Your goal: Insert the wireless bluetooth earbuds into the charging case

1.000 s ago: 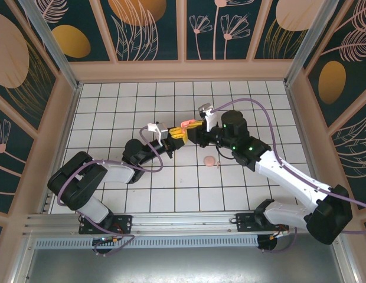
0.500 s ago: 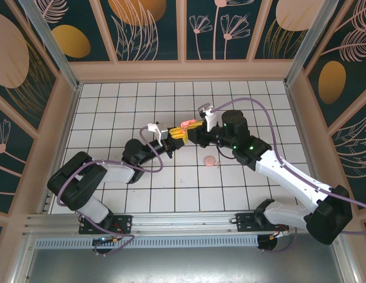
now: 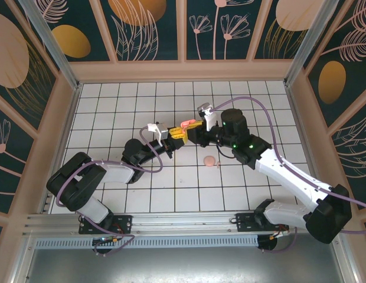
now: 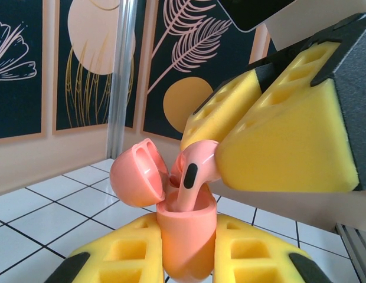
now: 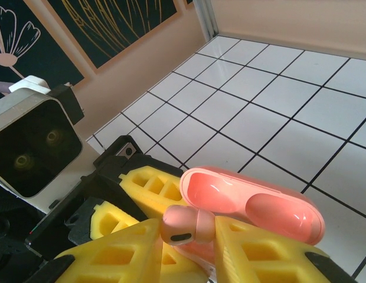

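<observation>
- Nil visible mvmt vs. prior frames: both arms in same pose, pincers meeting mid-counter (image 3: 112, 106) as before; pink items on the tiles unmoved.
- Left pincer (image 4: 184, 254): shut tight on the charging case (image 4: 184, 236). Yellow foam pads clamp the case body on both sides. Case is upright and clear of the tiles.
- Lid (image 4: 139, 180): open, hinged back to the left in the left wrist view, hollow inside facing the earbud.
- Right pincer (image 5: 184, 250): closed to a narrow gap on the earbud (image 4: 192, 171). Pads press either side of its head, seen from the right wrist cam.
- Earbud posn: stem down inside the case's well, head above the rim and tilted toward the right pincer's pads. Dark oval patch on the stem faces the left wrist cam. Not fully seated.
- Top view: the two pincers are tip to tip, case between them, near the counter's centre.
- Pale pink disc (image 3: 210, 160): flat on the tiles, nearer the arm bases than the pincers, apart from both.
- Tiny pink bit (image 3: 219, 164): just beside the disc on its right. Too small to ID.
</observation>
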